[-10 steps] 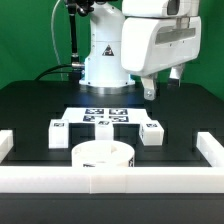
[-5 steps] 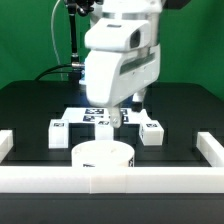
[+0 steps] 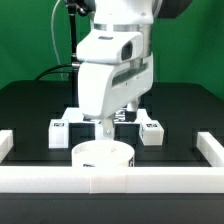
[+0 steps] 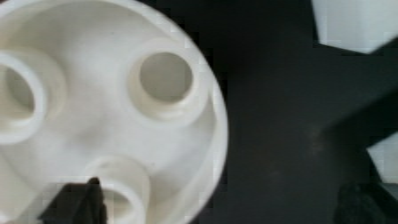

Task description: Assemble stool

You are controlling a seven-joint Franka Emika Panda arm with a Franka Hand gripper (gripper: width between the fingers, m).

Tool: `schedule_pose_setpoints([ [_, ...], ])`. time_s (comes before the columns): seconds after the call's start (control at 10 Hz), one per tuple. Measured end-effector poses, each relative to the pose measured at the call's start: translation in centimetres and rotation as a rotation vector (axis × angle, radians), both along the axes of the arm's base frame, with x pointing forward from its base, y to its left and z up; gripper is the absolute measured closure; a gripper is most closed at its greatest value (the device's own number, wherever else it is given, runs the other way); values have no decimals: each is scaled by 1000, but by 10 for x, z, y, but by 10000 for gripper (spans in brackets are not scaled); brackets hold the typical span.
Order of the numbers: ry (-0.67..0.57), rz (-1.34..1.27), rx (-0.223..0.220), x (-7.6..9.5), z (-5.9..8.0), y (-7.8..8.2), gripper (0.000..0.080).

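Observation:
The stool's round white seat [image 3: 103,156] lies flat near the front rail, and its holes show in the wrist view [image 4: 107,110]. My gripper [image 3: 106,132] hangs just above the seat's far edge. It is open and empty [image 4: 221,204]: one finger [image 4: 75,200] stands over the seat by a hole, and the other is beyond the rim over the black table. One tagged leg [image 3: 60,131] lies at the exterior view's left and another [image 3: 151,130] at its right. The third leg is partly hidden behind the gripper.
The marker board [image 3: 72,112] lies behind the legs, mostly covered by the arm. White border rails run along the front [image 3: 110,181], left [image 3: 5,145] and right [image 3: 213,148]. A white part [image 4: 361,25] shows at the wrist view's edge.
The arm has swung from the exterior view's right toward its left and come down and forward. The gripper now sits low over the seat's far edge. The parts have not moved.

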State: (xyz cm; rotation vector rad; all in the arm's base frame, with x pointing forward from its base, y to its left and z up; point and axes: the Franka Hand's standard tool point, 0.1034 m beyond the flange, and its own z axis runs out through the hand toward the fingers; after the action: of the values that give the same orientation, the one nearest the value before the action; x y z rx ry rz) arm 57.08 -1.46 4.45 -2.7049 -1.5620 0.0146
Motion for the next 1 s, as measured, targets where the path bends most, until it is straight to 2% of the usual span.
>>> schedule_pose_setpoints([
  [0.4,15,-7,7,4,-26,-2,150],
  [0.9,26,-7,8,1,-33,-1,150],
  [1.0,26,-7,8,1,-33,-1,236],
])
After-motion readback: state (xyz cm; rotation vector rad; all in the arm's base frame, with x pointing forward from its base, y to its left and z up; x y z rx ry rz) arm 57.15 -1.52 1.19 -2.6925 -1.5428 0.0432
